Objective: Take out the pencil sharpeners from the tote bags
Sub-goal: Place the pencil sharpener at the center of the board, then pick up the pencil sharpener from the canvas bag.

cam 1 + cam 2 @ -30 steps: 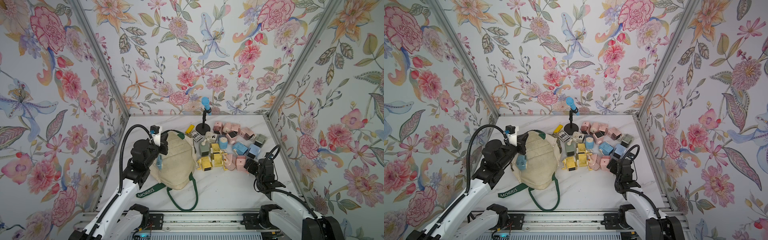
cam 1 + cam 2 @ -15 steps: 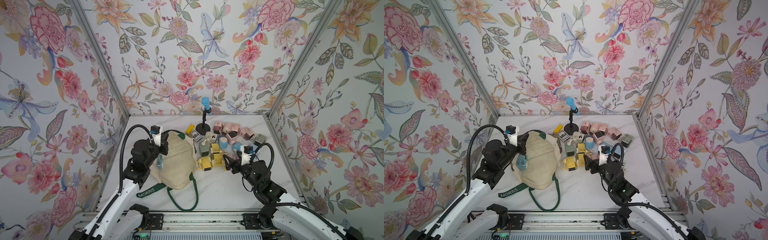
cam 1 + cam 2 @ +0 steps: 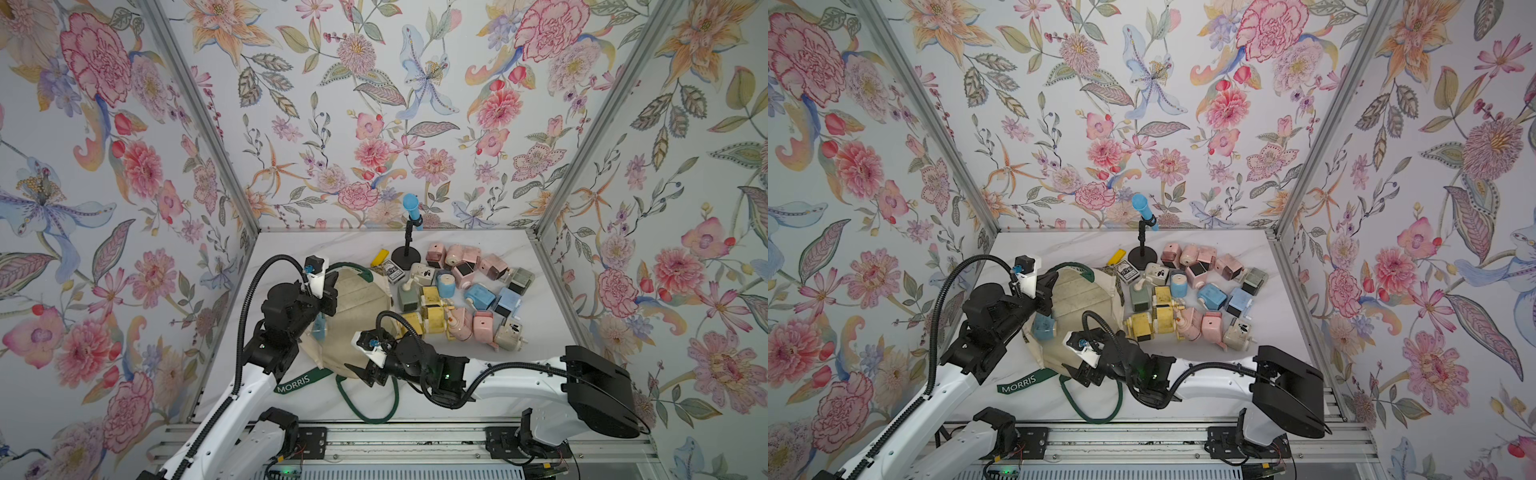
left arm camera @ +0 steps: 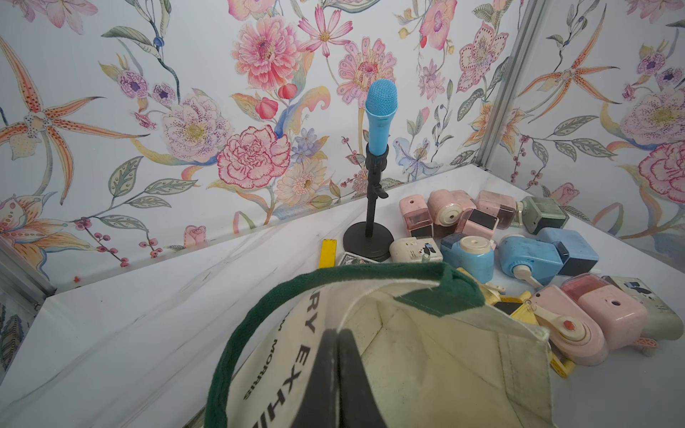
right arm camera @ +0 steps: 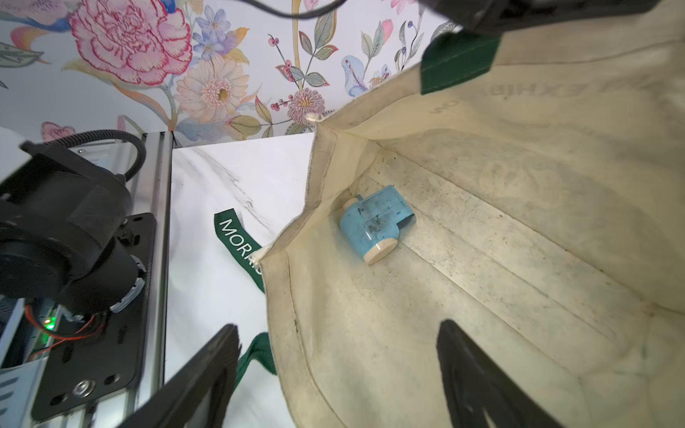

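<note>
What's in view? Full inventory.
tote bag: one, cream, dark green handles, robot's left of table, mouth open.
blue sharpener: one, light blue, inside tote.
sharpener pile: roughly seventeen, pink, blue, yellow, green, cream, on table right of tote.
microphone: one, blue on black stand, behind the pile.
yellow bar: one, yellow, beside stand base.
printed box: one, dark, next to the bar.
left gripper: one, black, shut on tote rim.
right gripper: one, black, open at tote mouth.

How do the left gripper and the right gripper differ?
The left gripper is shut, pinching the tote bag at its rim; the right gripper is open, holding nothing. The left gripper points out over the bag; the right gripper points into its mouth, toward the light blue sharpener inside. Both are at the bag.
</note>
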{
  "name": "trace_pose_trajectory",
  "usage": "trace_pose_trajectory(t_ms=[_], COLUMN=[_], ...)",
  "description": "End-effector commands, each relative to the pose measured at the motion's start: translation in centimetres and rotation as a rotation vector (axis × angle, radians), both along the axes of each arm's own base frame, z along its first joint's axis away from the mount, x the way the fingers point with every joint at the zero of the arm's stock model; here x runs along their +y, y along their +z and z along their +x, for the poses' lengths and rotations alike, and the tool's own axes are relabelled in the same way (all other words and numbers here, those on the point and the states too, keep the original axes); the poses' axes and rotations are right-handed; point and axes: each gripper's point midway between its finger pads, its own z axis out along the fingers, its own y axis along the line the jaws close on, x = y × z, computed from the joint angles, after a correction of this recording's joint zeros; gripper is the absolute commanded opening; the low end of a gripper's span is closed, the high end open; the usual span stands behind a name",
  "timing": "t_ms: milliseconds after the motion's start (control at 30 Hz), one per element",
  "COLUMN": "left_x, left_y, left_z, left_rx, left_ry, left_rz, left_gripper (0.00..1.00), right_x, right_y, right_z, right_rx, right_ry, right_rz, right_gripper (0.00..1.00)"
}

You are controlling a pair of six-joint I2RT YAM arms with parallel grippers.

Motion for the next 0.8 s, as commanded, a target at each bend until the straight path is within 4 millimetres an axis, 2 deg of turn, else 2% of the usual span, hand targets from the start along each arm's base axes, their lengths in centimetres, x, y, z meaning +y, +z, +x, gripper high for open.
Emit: trace_pose_trajectory(t_ms=[0,200,400,667,767], left_x=[-0.2,-0.4,-0.1,-1.0,-1.3], left_y=[0.7,0.6,-0.4,-1.8,-1.8], left_z=[-0.6,-0.8,-0.6,0.0,-0.1], left_rx=[-0.031,-0.028,-0.027,0.001,-0.004], left_ry=[-0.013,-0.026,-0.014,-0.053,-0.071], left_rz=[0.009,0.005,0.046,0.065,0.059], left_gripper=[0.00,0.00,0.00,0.00,0.00], right_x=[2.5,5.2,7.6,9.9,10.7], right_y=[0.7,-1.4,-4.0,-7.7,-8.8], right_z=[1.3,3.7,5.1,8.1,9.0], right_rx=[-0.046,0.044,0.086,0.142,0.180], right_ry=[0.011,0.043,0.069,0.020,0.001], right_rz=[0.035,0.047,0.049,0.045,0.053], right_gripper=[0.80,0.74,0.77,0.98,1.00])
